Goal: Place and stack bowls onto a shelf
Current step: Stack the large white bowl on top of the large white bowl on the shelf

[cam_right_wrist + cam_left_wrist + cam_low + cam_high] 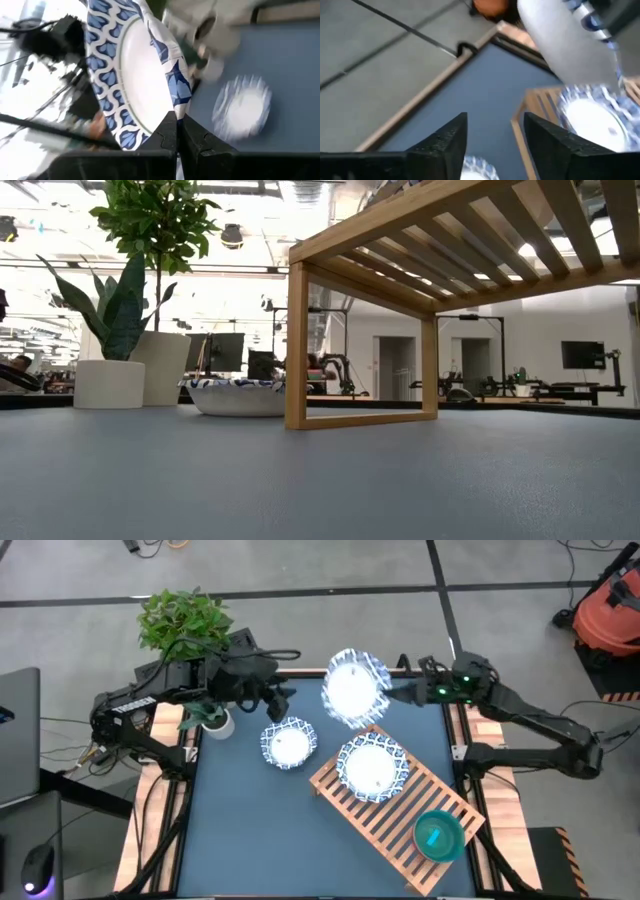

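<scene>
Blue table [250,830] carries shelf [385,830], patterned bowl [288,744] (plant pot [215,723] too).

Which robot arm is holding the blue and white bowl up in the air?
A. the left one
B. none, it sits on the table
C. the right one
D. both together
C: the right end effector is pinched shut on the rim of the lifted bowl, while the left end effector is open and empty.

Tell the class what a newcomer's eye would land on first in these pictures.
A blue-rimmed white bowl hangs tilted in the air above the table's far edge, pinched by its rim in the right gripper. The left gripper stands open just beside it. Below, another patterned bowl sits on the slatted wooden shelf.
</scene>
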`<state>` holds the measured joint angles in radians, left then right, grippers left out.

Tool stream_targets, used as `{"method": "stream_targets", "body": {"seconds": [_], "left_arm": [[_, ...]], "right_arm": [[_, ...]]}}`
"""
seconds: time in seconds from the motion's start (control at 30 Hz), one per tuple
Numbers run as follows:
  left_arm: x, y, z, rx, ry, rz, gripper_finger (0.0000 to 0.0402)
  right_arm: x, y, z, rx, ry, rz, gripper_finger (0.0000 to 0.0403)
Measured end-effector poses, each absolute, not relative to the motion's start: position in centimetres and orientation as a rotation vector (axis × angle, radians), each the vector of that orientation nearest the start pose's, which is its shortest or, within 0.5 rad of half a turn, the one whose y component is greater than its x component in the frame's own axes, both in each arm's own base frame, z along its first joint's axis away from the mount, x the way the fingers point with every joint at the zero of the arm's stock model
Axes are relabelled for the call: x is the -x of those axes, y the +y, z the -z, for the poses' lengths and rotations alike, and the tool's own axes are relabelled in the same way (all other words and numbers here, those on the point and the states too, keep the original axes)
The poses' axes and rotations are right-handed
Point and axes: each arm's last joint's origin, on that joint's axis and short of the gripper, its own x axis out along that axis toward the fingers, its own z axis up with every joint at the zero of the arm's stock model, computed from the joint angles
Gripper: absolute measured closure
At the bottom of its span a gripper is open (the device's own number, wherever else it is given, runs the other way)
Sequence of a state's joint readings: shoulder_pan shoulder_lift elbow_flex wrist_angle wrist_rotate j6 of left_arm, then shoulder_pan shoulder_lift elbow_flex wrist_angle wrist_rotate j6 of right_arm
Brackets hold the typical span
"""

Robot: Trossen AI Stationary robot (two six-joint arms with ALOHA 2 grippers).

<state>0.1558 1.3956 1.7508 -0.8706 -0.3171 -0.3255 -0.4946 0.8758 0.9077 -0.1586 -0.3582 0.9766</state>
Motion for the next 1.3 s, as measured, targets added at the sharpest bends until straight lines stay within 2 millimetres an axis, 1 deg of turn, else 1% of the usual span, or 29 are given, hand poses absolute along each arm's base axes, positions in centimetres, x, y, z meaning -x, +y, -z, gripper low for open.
{"method": "stream_targets", "body": {"seconds": [0.1,0.2,0.3,0.43,0.53,0.6,0.87,1.0,1.07,1.2,1.3], "left_arm": [[-25.7,4.8,-45.0,0.297,0.533,-0.509,0.0208],[-25.1,4.7,-44.2,0.314,0.629,-0.532,0.0203],[-24.8,4.7,-43.9,0.329,0.666,-0.554,0.0203],[-24.8,4.7,-43.9,0.326,0.676,-0.564,0.0203],[-24.6,4.8,-43.8,0.306,0.685,-0.596,0.0203],[-24.6,4.8,-43.8,0.301,0.684,-0.607,0.0203],[-24.6,4.8,-43.8,0.296,0.683,-0.618,0.0203],[-24.7,4.9,-43.3,0.293,0.697,-0.621,0.0203],[-24.7,4.9,-43.1,0.297,0.708,-0.625,0.0203],[-24.9,4.8,-42.6,0.304,0.726,-0.614,0.0203],[-24.9,4.8,-42.6,0.304,0.722,-0.613,0.0203]], "right_arm": [[-15.2,-6.5,-36.3,-1.142,0.132,0.087,0.0381],[-13.8,-4.8,-36.3,-1.233,0.221,0.001,0.0381],[-13.0,-3.7,-36.0,-1.288,0.298,-0.015,0.0381],[-12.4,-2.6,-34.9,-1.330,0.438,0.022,0.0381],[-12.5,-2.1,-33.9,-1.339,0.539,0.083,0.0381],[-12.7,-1.9,-33.5,-1.337,0.575,0.109,0.0381],[-13.9,-1.9,-32.9,-1.308,0.624,0.132,0.0381],[-14.2,-1.9,-32.6,-1.306,0.654,0.147,0.0381],[-14.2,-1.9,-32.5,-1.309,0.666,0.154,0.0377],[-14.2,-1.9,-32.5,-1.311,0.669,0.147,0.0355],[-14.2,-1.8,-32.5,-1.299,0.688,0.098,0.0348]]}}
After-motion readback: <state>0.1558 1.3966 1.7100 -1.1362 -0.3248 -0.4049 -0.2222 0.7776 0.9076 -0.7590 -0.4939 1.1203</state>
